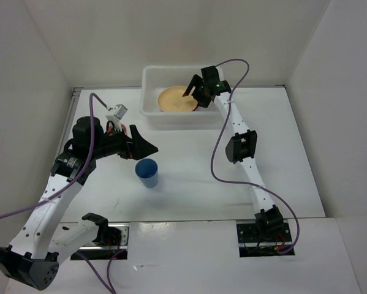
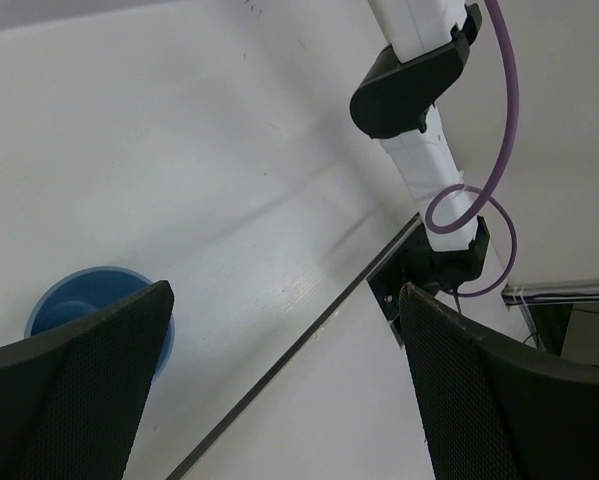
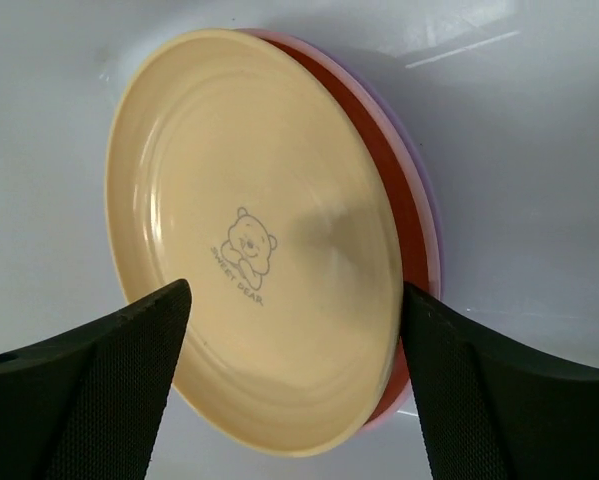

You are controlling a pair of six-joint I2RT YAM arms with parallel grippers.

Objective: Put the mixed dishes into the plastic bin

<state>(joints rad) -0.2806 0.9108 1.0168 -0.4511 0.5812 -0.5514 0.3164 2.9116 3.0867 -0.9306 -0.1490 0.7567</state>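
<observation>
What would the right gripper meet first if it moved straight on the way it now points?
Most likely the yellow-orange plate, topmost in the plastic bin; the open right gripper faces it directly.

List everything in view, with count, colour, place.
plastic bin: 1, translucent white, far middle of the table
yellow-orange plate: 1, bear print, top of the stack in the bin
pink plate: 1, only its rim shows under the yellow-orange one
light purple plate: 1, only its rim shows, lowest of the stack
blue cup: 1, upright on the table, left of centre, outside the bin
table: 1, white
cables: 2, purple, one along each arm
left gripper: 1, black, open, empty, just beyond the blue cup
right gripper: 1, black, open, empty, over the plates in the bin
</observation>
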